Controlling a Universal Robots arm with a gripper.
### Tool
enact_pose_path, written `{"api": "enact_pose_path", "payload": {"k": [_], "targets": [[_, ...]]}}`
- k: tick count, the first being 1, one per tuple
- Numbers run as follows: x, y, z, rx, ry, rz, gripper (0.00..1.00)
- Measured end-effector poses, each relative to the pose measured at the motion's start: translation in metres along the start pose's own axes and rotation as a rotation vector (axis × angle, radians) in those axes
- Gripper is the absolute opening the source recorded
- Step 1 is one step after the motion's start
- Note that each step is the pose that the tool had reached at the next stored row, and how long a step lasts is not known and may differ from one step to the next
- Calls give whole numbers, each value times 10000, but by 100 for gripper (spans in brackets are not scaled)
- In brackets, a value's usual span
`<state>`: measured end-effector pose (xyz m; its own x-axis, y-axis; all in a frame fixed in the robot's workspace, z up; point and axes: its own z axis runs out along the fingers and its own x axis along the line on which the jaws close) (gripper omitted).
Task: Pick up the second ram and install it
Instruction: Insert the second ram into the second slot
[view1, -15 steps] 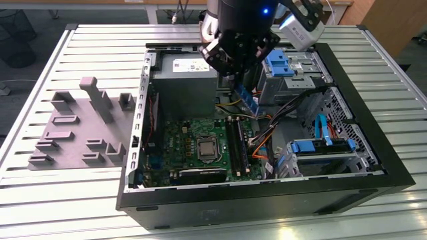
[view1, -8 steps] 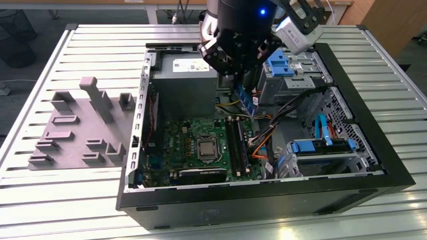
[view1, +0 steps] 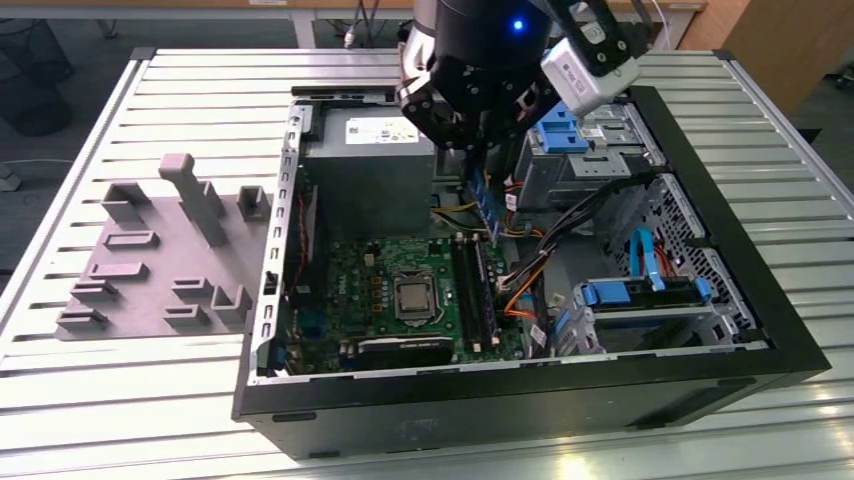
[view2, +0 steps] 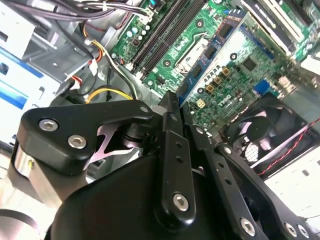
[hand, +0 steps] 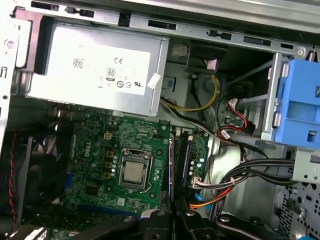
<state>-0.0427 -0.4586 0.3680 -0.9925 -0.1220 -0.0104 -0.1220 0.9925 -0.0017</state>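
My gripper (view1: 481, 158) hangs inside the open computer case (view1: 747, 330), shut on the second ram (view1: 489, 205). The thin blue stick points down from the fingers, just above the far end of the long black memory slots (view1: 470, 285) on the motherboard (view1: 367, 290). In the second wrist view the ram (view2: 214, 49) runs out from the black fingertips (view2: 170, 107) over the board, its small black chips showing. In the first wrist view the ram (hand: 171, 170) is edge-on, a thin line beside the slots (hand: 183, 160), with the gripper (hand: 172, 216) behind it.
A grey power supply (view1: 367, 160) fills the case's far end, with cable bundles (view1: 534, 270) and blue drive caddies (view1: 641, 290) on the exterior view's right. The processor socket (view1: 414, 297) lies beside the slots. A grey fixture block (view1: 160, 250) stands outside the case on the slatted table.
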Motion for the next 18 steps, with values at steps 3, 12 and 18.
{"api": "enact_pose_path", "payload": {"k": [3, 12, 18], "targets": [[0, 0, 2, 19, 3, 460, 14], [0, 0, 5, 69, 9, 1580, 14], [0, 0, 7, 68, 9, 1640, 14]]}}
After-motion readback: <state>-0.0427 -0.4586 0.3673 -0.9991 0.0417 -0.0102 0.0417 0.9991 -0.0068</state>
